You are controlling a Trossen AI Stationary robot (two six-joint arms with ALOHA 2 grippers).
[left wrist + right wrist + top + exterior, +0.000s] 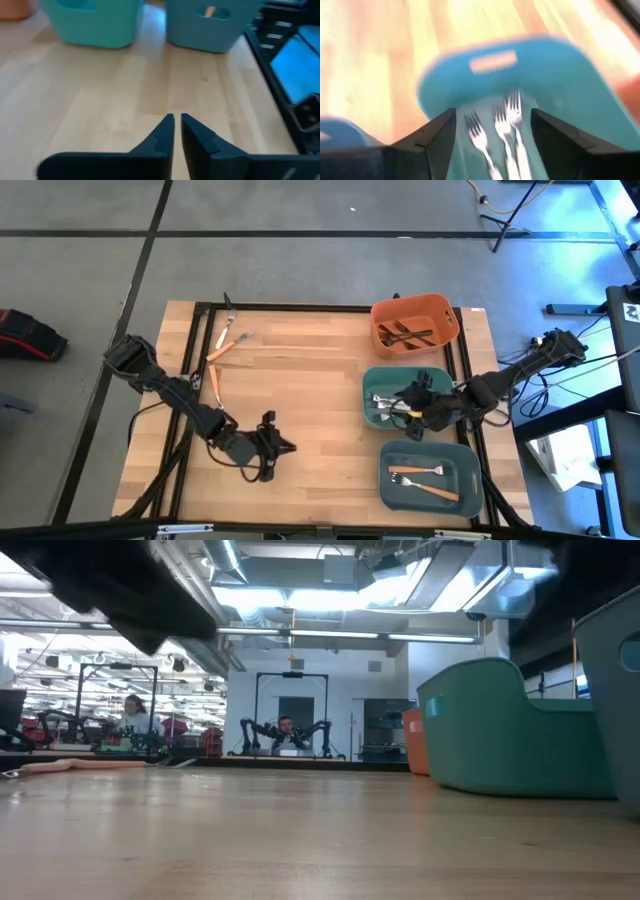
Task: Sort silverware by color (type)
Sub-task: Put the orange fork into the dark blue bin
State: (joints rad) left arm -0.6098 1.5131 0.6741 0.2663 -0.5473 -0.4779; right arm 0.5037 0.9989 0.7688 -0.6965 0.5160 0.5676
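1. My right hand (412,408) hangs over the middle bin (372,385), the teal one on the desk's (320,390) right side. Its fingers (437,137) stand wide apart and hold nothing.
2. Through the right wrist view I see three silver forks (505,127) lying in that bin between the spread fingers, tines toward the bin's far wall.
3. My left hand (283,446) sits low over bare wood at the near left of the desk, well apart from all three bins. Its fingers (162,135) are nearly together, only a thin slit between them, and nothing is clamped.
4. The orange bin (385,310) at the far right holds the dark forks (410,335), a few lying crossed on each other.
5. The near bin (395,500), also teal, holds two tan-handled forks (422,480), side by side at a slight angle.
6. Still out on the desk at the far left: one tan-handled fork (228,345) lying slanted, a second one (213,383) just nearer to me, and a silver fork (229,310) by the frame's far corner.
7. From the low view I see the teal middle bin's wall (500,730) on the right and the orange bin (415,740) behind it. People (132,715) show in the room beyond the desk.
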